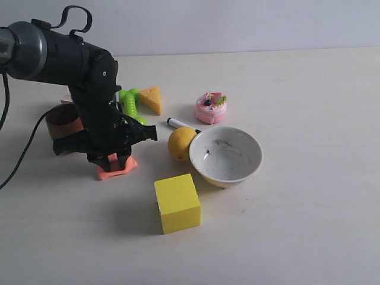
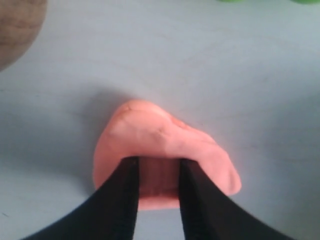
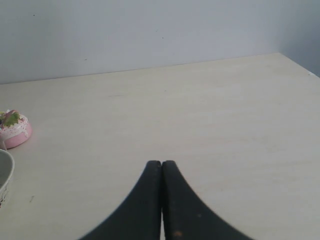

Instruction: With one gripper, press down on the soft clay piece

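Observation:
The soft clay piece (image 1: 123,168) is a small flat salmon-orange lump on the table, left of the yellow cube. My left gripper (image 1: 113,160) stands straight down on it. In the left wrist view both black fingertips (image 2: 131,167) rest on the clay piece (image 2: 150,130) a little apart, with clay showing in the gap, so the left gripper (image 2: 157,161) is slightly open. The right gripper (image 3: 161,163) is shut and empty above bare table, and it is outside the exterior view.
A yellow cube (image 1: 177,203) sits in front. A white bowl (image 1: 225,155), a yellow ball (image 1: 180,142) and a marker (image 1: 178,123) lie to the right. A cheese wedge (image 1: 151,99), green toy (image 1: 130,102), pink cake (image 1: 211,107) and brown ring (image 1: 62,122) lie behind.

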